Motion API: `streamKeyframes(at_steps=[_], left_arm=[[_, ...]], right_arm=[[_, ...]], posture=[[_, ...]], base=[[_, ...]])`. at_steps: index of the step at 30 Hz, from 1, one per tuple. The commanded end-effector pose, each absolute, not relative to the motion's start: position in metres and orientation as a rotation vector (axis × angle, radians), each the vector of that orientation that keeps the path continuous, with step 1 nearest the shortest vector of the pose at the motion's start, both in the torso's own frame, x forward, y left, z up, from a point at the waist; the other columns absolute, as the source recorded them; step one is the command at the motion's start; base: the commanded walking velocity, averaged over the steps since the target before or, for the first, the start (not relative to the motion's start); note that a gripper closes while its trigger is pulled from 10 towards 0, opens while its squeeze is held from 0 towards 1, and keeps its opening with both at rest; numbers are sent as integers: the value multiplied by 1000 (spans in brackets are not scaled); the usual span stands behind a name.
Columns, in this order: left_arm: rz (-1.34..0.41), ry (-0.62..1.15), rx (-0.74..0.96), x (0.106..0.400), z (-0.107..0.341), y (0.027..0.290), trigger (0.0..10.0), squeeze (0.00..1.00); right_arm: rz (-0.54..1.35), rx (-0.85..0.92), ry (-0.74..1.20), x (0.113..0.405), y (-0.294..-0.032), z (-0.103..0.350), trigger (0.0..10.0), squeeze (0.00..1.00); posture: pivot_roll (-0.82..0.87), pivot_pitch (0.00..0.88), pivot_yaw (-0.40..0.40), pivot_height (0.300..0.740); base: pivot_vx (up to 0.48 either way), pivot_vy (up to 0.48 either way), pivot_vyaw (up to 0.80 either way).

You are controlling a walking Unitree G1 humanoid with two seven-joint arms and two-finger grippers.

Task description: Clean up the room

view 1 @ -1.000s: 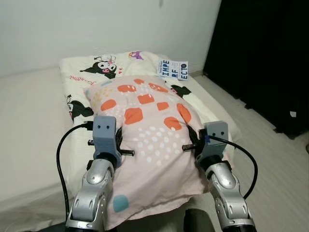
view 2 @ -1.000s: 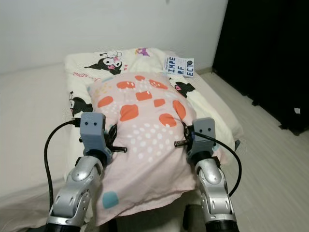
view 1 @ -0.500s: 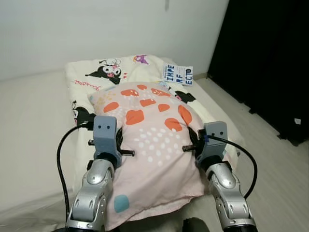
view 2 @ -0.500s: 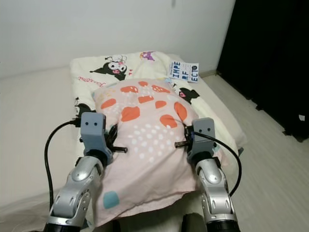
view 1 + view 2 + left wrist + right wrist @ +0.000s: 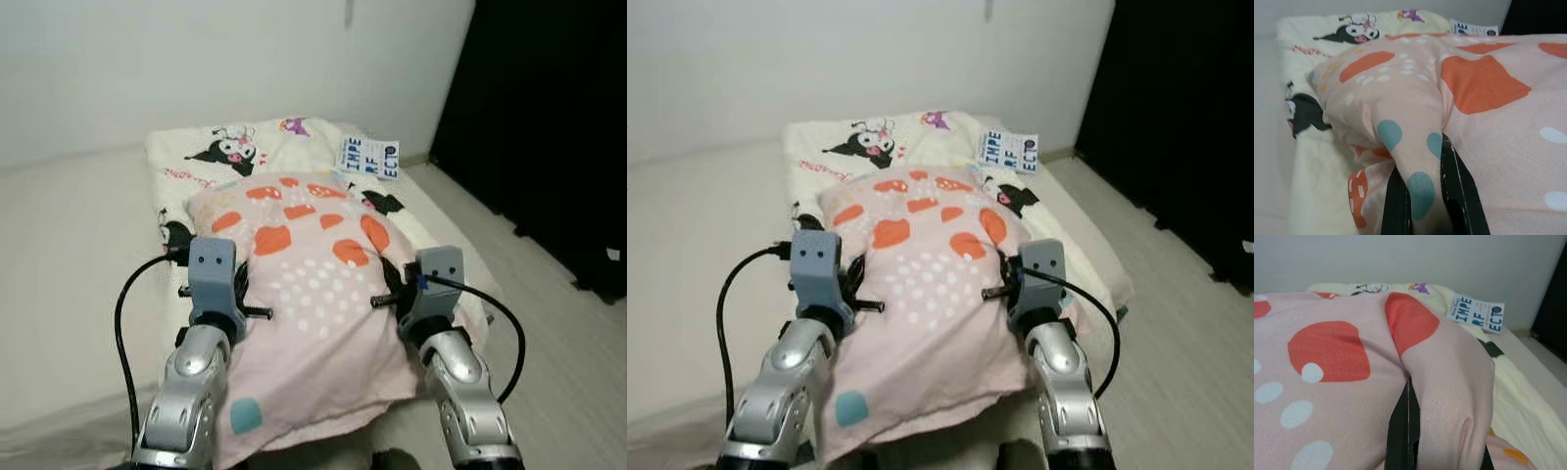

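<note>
I hold a pink pillow point(image 5: 309, 294) with orange patches and white dots in front of me, above a cream cartoon-print blanket point(image 5: 235, 152). My left gripper point(image 5: 1422, 205) is shut on a fold of the pillow's left side, its black fingers point(image 5: 1459, 196) pinching the cloth. On the pillow's right side my right gripper point(image 5: 1408, 431) is shut on another fold. Both wrists point(image 5: 216, 284) flank the pillow at mid-height.
A white card with blue letters point(image 5: 368, 157) lies at the blanket's far right corner. The pale mattress point(image 5: 69, 255) spreads to the left. A white wall stands behind, a black curtain point(image 5: 549, 127) hangs on the right, and bare floor point(image 5: 568, 343) lies beside it.
The camera has moved up and turned a little, so the blanket and card sit further right and lower in view. The pillow and both grippers have risen a little.
</note>
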State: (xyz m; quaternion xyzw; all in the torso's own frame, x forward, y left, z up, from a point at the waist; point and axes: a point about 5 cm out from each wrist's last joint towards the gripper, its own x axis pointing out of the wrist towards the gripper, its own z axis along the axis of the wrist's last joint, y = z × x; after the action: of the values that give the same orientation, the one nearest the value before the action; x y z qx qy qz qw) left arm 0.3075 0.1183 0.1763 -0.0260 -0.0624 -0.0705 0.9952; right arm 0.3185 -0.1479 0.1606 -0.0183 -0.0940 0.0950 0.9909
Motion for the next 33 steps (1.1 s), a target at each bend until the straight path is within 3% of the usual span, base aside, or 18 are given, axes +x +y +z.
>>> streamKeyframes(at_steps=[1, 21, 33], left_arm=[[-175, -196, -50, 304, 188, 115, 10000, 0], [-230, -208, -70, 299, 188, 107, 10000, 0], [-221, -215, -62, 298, 186, 110, 10000, 0]], right_arm=[[236, -33, -238, 317, -137, 170, 10000, 0], [227, -28, -241, 316, -140, 171, 10000, 0], [223, -39, -234, 316, -143, 169, 10000, 0]], posture=[[-3, 142, 13, 673], [-5, 139, 13, 740], [-9, 129, 6, 740]], base=[[0, 0, 0], [0, 0, 0], [0, 0, 0]])
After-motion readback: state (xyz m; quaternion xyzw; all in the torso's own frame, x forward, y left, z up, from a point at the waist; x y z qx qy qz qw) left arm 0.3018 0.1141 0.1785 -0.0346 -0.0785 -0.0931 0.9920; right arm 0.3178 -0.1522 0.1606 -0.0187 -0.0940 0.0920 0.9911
